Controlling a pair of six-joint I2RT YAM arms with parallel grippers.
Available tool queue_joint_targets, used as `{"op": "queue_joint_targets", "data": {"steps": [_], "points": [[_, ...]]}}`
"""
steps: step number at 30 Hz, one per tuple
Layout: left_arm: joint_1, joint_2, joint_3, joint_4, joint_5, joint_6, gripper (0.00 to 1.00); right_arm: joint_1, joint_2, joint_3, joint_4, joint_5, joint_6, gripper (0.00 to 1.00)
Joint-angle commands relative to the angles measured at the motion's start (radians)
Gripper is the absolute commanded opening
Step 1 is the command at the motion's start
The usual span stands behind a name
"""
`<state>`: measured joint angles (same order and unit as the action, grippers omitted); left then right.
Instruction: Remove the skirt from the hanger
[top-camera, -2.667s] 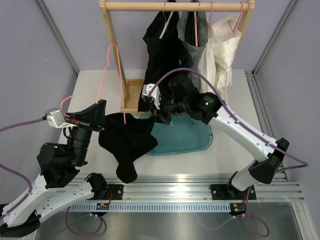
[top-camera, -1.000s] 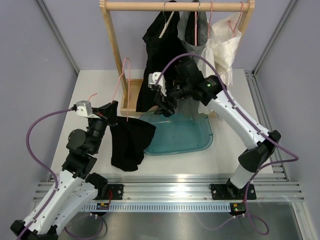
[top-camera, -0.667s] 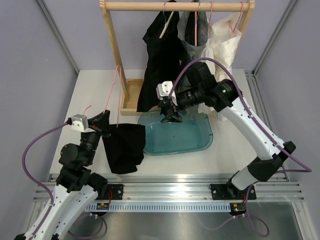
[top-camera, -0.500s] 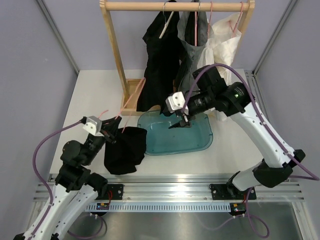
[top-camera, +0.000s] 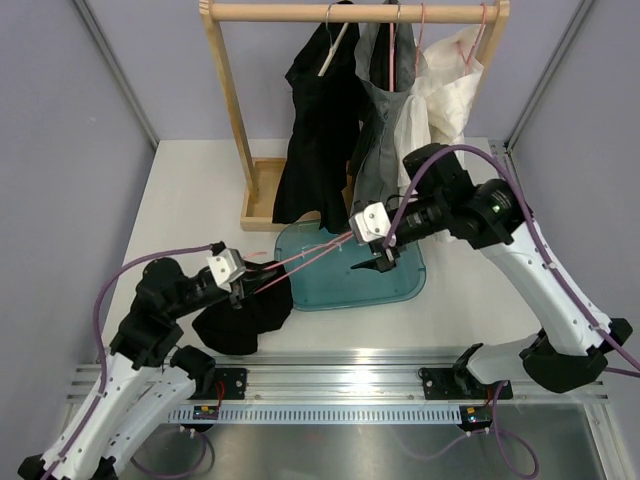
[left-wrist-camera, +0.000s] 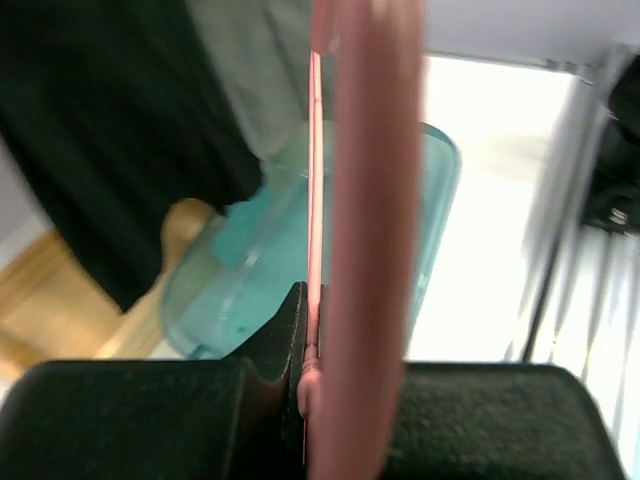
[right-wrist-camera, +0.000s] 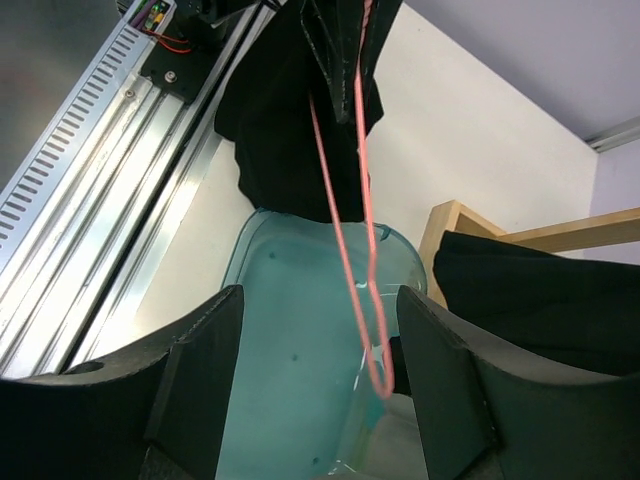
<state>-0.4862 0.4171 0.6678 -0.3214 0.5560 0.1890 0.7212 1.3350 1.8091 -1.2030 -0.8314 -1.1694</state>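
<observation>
Hanger pinched in left claw, long axis pointing right over tub.

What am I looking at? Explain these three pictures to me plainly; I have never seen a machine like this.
These are two robot arms bolted to a table, each ending in a two-finger gripper. The wide picture looks down from above and behind them. The other two come from small cameras on the wrists. On the table are a teal tub, a wooden rack hung with clothes, and a dark garment heaped by the left gripper. That gripper is shut on a pink hanger that reaches out over the tub. The right gripper hangs open above the tub, holding nothing. Whether the dark garment is on the hanger cannot be told.
</observation>
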Motion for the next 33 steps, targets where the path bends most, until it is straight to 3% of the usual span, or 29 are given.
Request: {"op": "queue_joint_targets", "data": {"steps": [1, 12, 15, 16, 19, 22, 26, 33], "points": [[0.001, 0.093, 0.056, 0.048, 0.191, 0.018, 0.0, 0.01, 0.046, -0.027, 0.068, 0.001, 0.043, 0.7], [0.0, 0.203, 0.089, 0.208, 0.275, -0.06, 0.0, 0.107, 0.19, -0.063, 0.117, 0.139, 0.125, 0.68], [0.001, 0.203, 0.079, 0.237, 0.288, -0.082, 0.0, 0.13, 0.222, -0.086, 0.161, 0.182, 0.169, 0.63], [0.0, 0.203, 0.076, 0.239, 0.289, -0.083, 0.0, 0.13, 0.233, -0.079, 0.171, 0.192, 0.178, 0.48], [0.0, 0.196, 0.07, 0.235, 0.288, -0.083, 0.0, 0.129, 0.259, -0.056, 0.177, 0.261, 0.211, 0.16], [0.001, 0.196, 0.061, 0.226, 0.283, -0.082, 0.0, 0.115, 0.242, -0.057, 0.181, 0.247, 0.217, 0.0], [0.0, 0.201, 0.039, 0.191, 0.245, -0.045, 0.24, 0.058, 0.181, -0.041, 0.174, 0.193, 0.228, 0.0], [0.003, 0.201, 0.003, 0.104, 0.118, 0.041, 0.33, -0.072, 0.107, -0.013, 0.06, 0.129, 0.159, 0.0]]}}
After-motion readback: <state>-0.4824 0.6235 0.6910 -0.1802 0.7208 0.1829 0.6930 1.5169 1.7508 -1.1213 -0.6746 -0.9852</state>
